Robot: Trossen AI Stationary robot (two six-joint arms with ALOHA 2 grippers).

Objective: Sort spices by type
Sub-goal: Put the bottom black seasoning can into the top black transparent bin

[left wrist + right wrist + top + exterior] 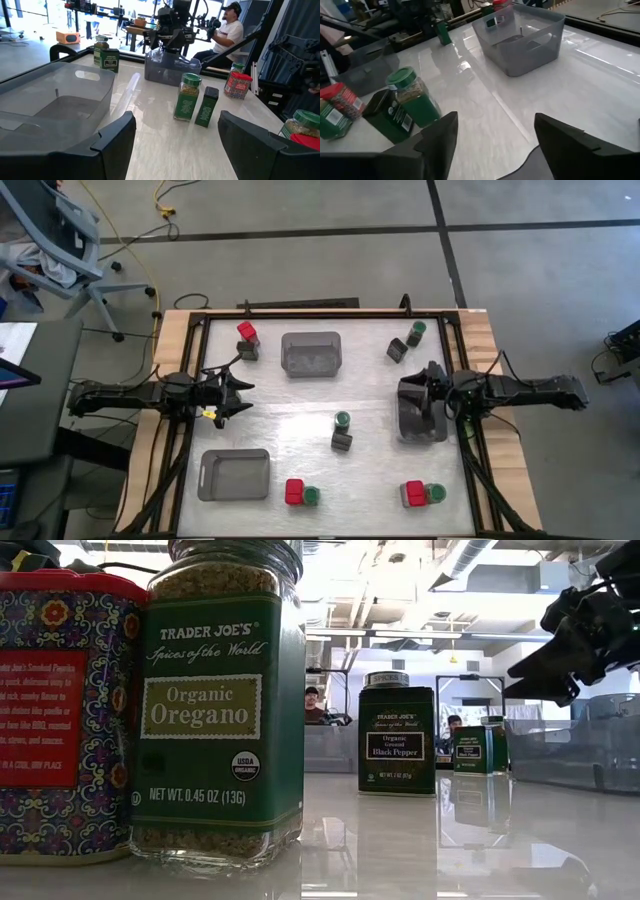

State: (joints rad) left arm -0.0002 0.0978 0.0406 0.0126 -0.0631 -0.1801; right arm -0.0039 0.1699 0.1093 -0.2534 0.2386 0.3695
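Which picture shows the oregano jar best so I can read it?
The low view: the oregano jar fills the frame and its label is readable. From above it is a small green lid beside a red box. The wrist views don't clearly single it out.

My table [300, 395], pale glossy top, wood-edged. On it: three grey trays [311, 352] [234, 474] [420, 412]; red boxes [246, 331] [295, 491] [414, 492]; black tins [342, 441] [396, 351]; green-lidded jars [342, 420] [416, 331] [312, 496] [436, 493].

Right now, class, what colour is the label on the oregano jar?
Green, on the oregano jar, clearest in the low view.
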